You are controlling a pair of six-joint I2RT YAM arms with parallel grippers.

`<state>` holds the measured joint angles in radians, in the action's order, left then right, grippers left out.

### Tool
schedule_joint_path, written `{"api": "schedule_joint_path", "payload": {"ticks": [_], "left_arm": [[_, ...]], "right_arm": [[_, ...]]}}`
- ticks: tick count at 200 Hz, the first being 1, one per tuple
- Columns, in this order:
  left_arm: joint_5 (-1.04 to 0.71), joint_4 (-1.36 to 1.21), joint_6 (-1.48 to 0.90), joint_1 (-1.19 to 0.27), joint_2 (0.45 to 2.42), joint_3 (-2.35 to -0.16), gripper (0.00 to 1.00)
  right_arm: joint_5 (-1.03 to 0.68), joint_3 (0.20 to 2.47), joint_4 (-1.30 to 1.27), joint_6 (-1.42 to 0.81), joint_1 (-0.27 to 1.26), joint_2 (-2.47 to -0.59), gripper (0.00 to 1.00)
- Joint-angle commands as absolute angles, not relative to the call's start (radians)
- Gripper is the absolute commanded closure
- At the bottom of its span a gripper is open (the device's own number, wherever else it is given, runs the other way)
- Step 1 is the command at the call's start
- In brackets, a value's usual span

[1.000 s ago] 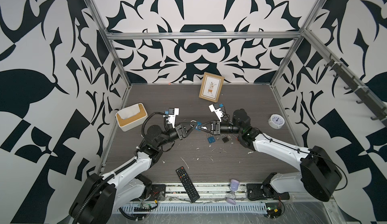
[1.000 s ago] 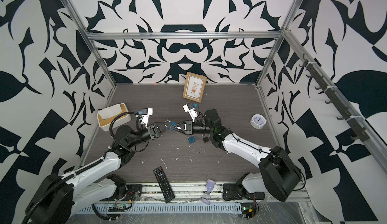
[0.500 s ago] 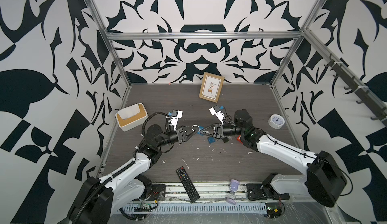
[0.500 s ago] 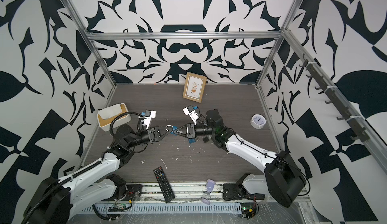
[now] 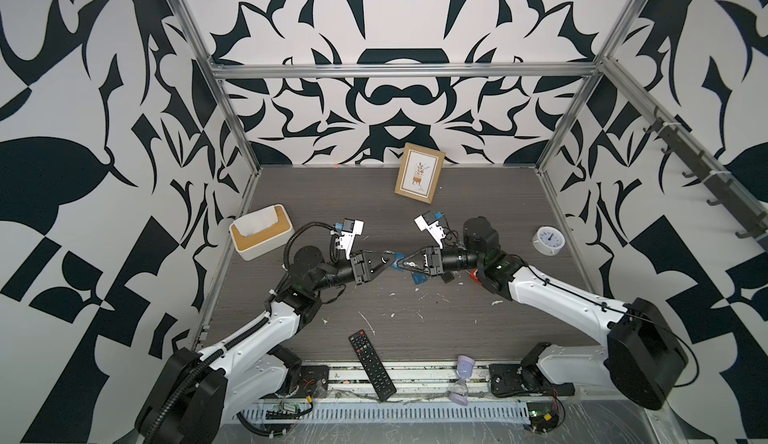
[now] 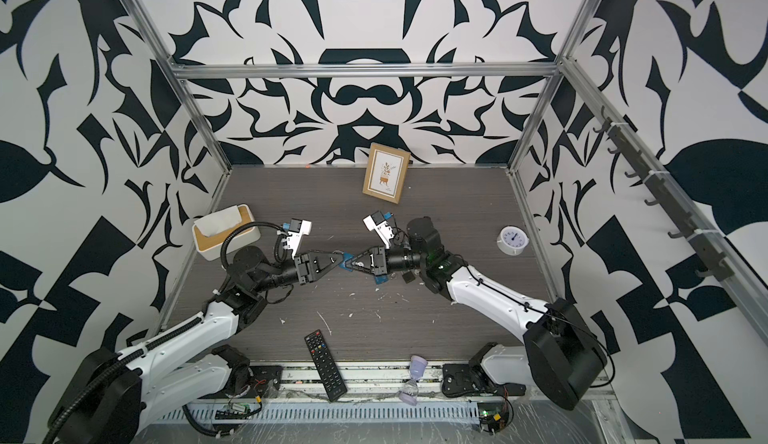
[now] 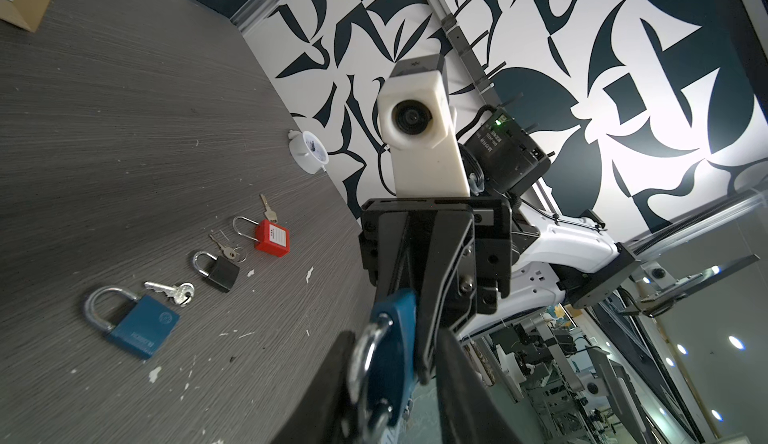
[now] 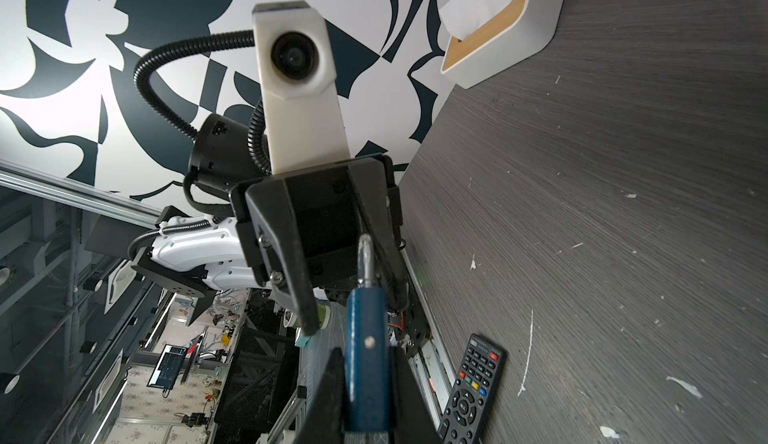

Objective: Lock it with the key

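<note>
I am holding a small blue metal padlock (image 8: 367, 363) in the air over the middle of the grey wood-grain table (image 5: 478, 197), its body pinched flat between the fingers of my right tool (image 5: 404, 261), its silver steel shackle (image 8: 365, 261) pointing across at my left tool (image 5: 387, 256). Over the last second I have been keeping that left tool in close, with the two tips almost meeting, as they were before, and its fingers are now standing apart around the shackle, one at most brushing it, so I am judging it to be loosening rather than gripping. I am reading this as a push on the shackle toward the body; whether it is seated I cannot tell, and I am seeing no key in this padlock. The loose silver keys (image 7: 172, 290) are lying between the table's middle and its right edge, beside a second blue padlock (image 7: 139, 330), a black padlock (image 7: 222, 273) and a red padlock (image 7: 272, 238), so I am expecting the key step to be coming next.
</note>
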<state>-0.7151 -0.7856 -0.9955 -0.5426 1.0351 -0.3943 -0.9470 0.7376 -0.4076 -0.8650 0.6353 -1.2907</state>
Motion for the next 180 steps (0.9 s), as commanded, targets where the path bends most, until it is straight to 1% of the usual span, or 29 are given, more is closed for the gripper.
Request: {"api": "schedule_joint_path", "payload": {"ticks": [1,36,51,65,81,96,113,121,133,141,160,180], "left_arm": [[-0.726,-0.861,-1.003,-0.539,1.029,-0.387,0.68],[-0.731,-0.859,-1.015,-0.516,1.011,-0.380,0.70],[-0.732,-0.858,-1.017,-0.514,1.008,-0.382,0.76],[-0.735,-0.859,-1.020,-0.513,1.009,-0.383,0.78],[-0.741,-0.863,-1.023,-0.513,1.012,-0.385,0.86],[-0.746,-0.876,-1.031,-0.513,1.017,-0.387,1.00],[-0.740,-0.883,-1.043,-0.513,1.024,-0.386,1.00],[-0.727,-0.892,-1.054,-0.513,1.030,-0.382,1.00],[-0.691,-0.896,-1.069,-0.512,1.035,-0.373,1.00],[-0.668,-0.900,-1.077,-0.510,1.040,-0.367,1.00],[-0.622,-0.922,-1.117,-0.491,1.046,-0.351,1.00],[-0.597,-0.959,-1.169,-0.456,1.053,-0.339,1.00]], "right_arm": [[-0.955,0.760,-0.430,-0.850,0.630,-1.284,1.00],[-0.957,0.747,-0.420,-0.845,0.626,-1.272,1.00],[-0.956,0.744,-0.420,-0.845,0.626,-1.268,1.00],[-0.954,0.744,-0.420,-0.844,0.626,-1.267,1.00],[-0.949,0.744,-0.422,-0.844,0.626,-1.268,1.00],[-0.944,0.747,-0.429,-0.851,0.626,-1.273,1.00],[-0.927,0.745,-0.441,-0.863,0.625,-1.270,1.00],[-0.913,0.742,-0.445,-0.866,0.625,-1.266,0.92],[-0.897,0.737,-0.449,-0.871,0.624,-1.258,0.77],[-0.887,0.730,-0.451,-0.872,0.624,-1.250,0.70],[-0.865,0.709,-0.456,-0.873,0.624,-1.225,0.61],[-0.854,0.688,-0.449,-0.872,0.621,-1.202,0.60]]}}
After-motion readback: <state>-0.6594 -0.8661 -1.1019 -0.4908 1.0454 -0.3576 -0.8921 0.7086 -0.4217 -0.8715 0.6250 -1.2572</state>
